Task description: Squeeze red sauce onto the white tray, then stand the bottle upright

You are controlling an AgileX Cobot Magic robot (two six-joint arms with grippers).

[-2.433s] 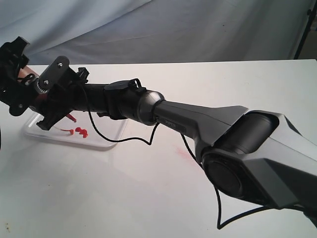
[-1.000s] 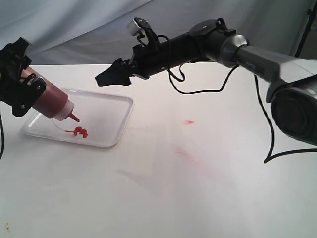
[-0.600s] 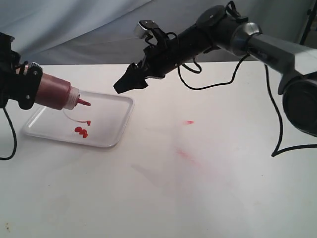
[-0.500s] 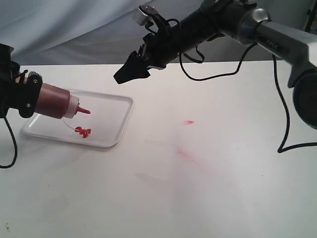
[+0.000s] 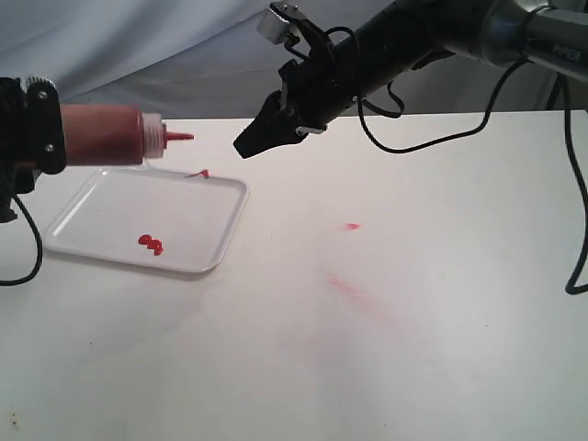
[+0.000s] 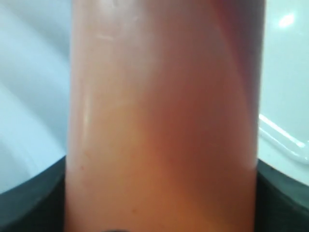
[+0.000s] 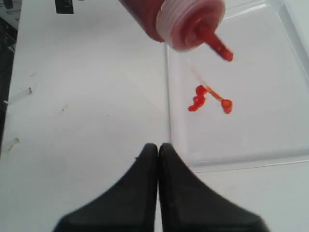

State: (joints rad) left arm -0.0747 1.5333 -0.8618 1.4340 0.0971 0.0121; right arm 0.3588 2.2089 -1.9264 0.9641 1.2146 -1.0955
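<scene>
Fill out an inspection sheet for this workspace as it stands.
Surface: white table, with pale pink smears and a red spot right of the tray.
Job's things: white tray flat on the table, red sauce blobs in it; bottle held about level in the air, not upright.
Clutter: two small pale scraps on the table.
Pincers: left pincer shut on the bottle; right pincer shut, empty, in the air.
Cables: black cable looped under the right arm; second cable hangs below the left pincer.
Surroundings: pale cloth backdrop.
</scene>
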